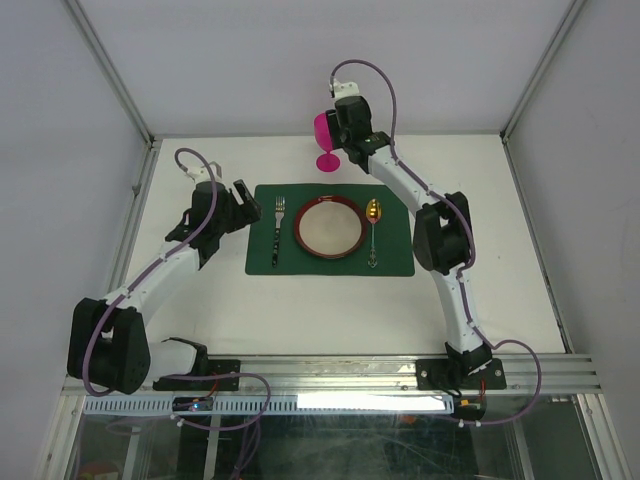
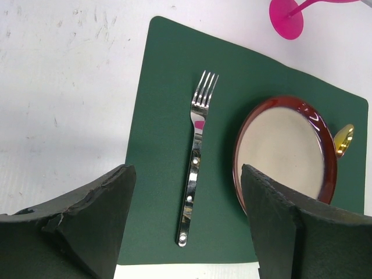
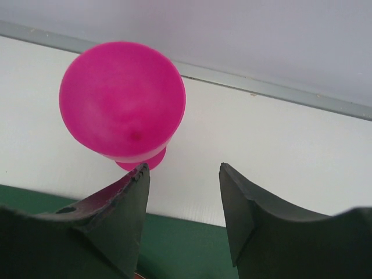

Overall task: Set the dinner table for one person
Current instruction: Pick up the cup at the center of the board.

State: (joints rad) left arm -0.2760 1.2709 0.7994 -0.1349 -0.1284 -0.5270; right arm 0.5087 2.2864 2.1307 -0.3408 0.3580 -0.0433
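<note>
Matte white rectangular bench (image 1: 200,300) carries everything, flat dark green placemat (image 1: 262,262) at its middle. Round cream plate (image 1: 328,228), glossy red rim, centred on the placemat. Left gripper (image 2: 186,168) gapes wide, right gripper (image 3: 183,167) is part open, both empty. Pink plastic-looking goblet (image 1: 326,135) stands just off the placemat's far edge; steel fork (image 1: 278,232) left of plate, gold spoon (image 1: 372,228) right. Looks near done; no knife visible.
</note>
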